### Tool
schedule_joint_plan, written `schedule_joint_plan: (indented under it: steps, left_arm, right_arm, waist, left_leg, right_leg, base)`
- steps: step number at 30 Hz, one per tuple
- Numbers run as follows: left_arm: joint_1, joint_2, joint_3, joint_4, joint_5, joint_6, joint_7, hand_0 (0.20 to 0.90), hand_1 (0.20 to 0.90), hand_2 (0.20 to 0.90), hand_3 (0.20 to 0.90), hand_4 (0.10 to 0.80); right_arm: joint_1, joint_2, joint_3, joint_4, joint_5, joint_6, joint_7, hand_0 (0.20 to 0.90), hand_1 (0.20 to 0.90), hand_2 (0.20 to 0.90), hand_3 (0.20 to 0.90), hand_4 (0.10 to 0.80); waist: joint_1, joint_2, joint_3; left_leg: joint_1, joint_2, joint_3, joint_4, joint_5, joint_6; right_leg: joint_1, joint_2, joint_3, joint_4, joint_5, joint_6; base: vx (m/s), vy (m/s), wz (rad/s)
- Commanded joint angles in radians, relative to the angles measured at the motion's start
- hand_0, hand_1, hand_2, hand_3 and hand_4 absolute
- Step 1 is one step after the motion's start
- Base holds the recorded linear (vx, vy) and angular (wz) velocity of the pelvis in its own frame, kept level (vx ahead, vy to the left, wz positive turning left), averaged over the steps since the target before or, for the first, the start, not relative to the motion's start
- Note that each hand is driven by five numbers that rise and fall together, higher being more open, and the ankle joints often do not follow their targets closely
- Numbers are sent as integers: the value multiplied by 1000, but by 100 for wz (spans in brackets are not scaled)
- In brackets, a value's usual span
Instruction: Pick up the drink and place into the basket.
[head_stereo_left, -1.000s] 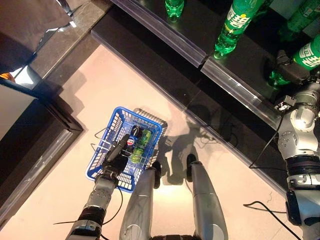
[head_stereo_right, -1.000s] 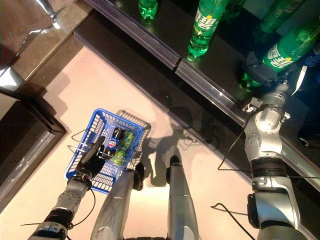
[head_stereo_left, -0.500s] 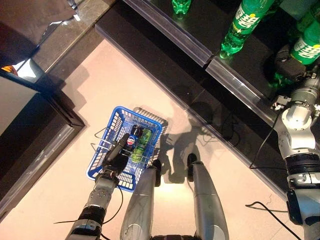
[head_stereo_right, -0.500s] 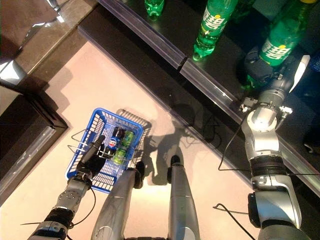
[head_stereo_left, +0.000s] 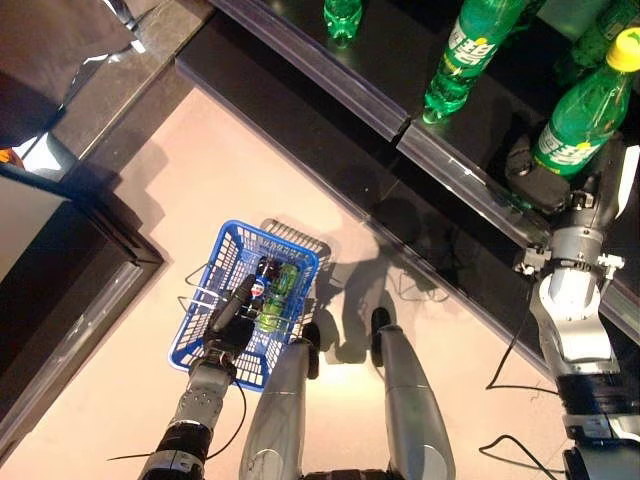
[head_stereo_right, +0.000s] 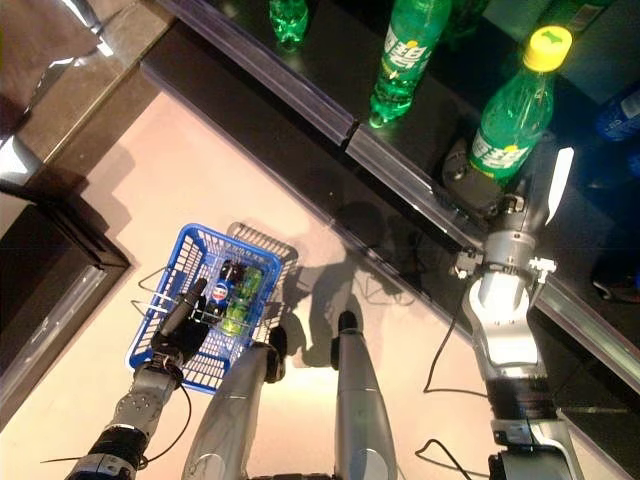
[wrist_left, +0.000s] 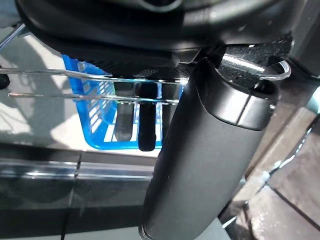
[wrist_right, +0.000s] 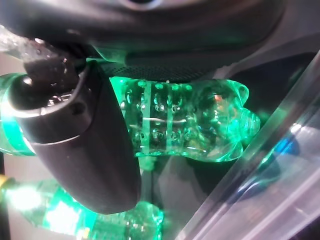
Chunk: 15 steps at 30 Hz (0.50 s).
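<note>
My right hand (head_stereo_left: 535, 180) is shut on a green bottle (head_stereo_left: 582, 115) with a yellow cap, held upright above the dark shelf (head_stereo_left: 420, 140) at the right. The right wrist view shows its thumb (wrist_right: 75, 145) wrapped over the bottle's ribbed lower part (wrist_right: 185, 125). My left hand (head_stereo_left: 228, 325) is shut on the wire handles (wrist_left: 75, 82) of the blue basket (head_stereo_left: 232, 258), which hangs low at the left above the floor. Inside the basket lie a dark drink (head_stereo_left: 259, 290) and a green drink (head_stereo_left: 280, 293).
More green bottles (head_stereo_left: 460, 55) stand on the dark shelf, which has a clear front rail (head_stereo_left: 300, 70). A dark counter (head_stereo_left: 70, 290) runs along the left. The pale floor (head_stereo_left: 190, 180) lies between them.
My right hand has turned the green bottle from lying tilted to upright, so its yellow cap now shows. The basket and left hand hang as before.
</note>
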Motion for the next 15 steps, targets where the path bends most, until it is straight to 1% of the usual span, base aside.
schedule_joint_plan:
  steps: [1,3,7,10,13,15]
  left_arm:
    - [67,27,82,-263,-1,-71,-158,300,300,300,200,100]
    - [79,25,85,-264,1,-80,-162,300,300,300,200,100]
    - [93,18,104,-259,6,-85,-169,300,300,300,200,100]
    - [107,8,109,-266,21,-87,-161,300,300,300,200,100]
    - [126,2,109,-270,25,-88,-159,300,300,300,200,100]
    - [144,-12,108,-278,36,-92,-154,300,300,300,200,100]
  right_arm:
    - [-34,-40,-141,-258,-71,-191,9,300,300,300,200,100]
    - [-5,-41,-153,-297,-44,-199,30,300,300,300,200,100]
    - [49,-25,-160,-370,-14,-200,100,300,300,300,200,100]
    - [116,6,-146,-404,42,-196,187,300,300,300,200,100]
    - [202,34,-97,-415,79,-185,270,300,300,300,200,100]
    - [264,50,-40,-397,112,-167,326,300,300,300,200,100]
  waist:
    - [-12,-8,-57]
    - [-15,-11,-64]
    - [-18,-23,-87]
    - [-17,-30,-110]
    - [-13,-41,-137]
    - [-3,-53,-170]
  left_leg:
    - [77,-71,13,-103,27,84]
    - [102,-70,17,-116,21,85]
    - [143,-70,21,-146,32,83]
    - [177,-71,20,-169,40,79]
    - [231,-72,10,-216,55,73]
    - [285,-72,0,-272,74,68]
  right_leg:
    - [96,92,-4,-185,109,-28]
    - [118,90,-1,-207,110,-22]
    - [158,82,7,-257,134,-12]
    - [189,76,10,-285,146,-3]
    - [239,65,9,-332,159,10]
    - [292,54,0,-383,172,21]
  base:
    - [-12,39,-11]
    - [-5,46,-8]
    - [-11,45,-5]
    - [7,29,-7]
    - [21,10,-2]
    - [62,6,1]
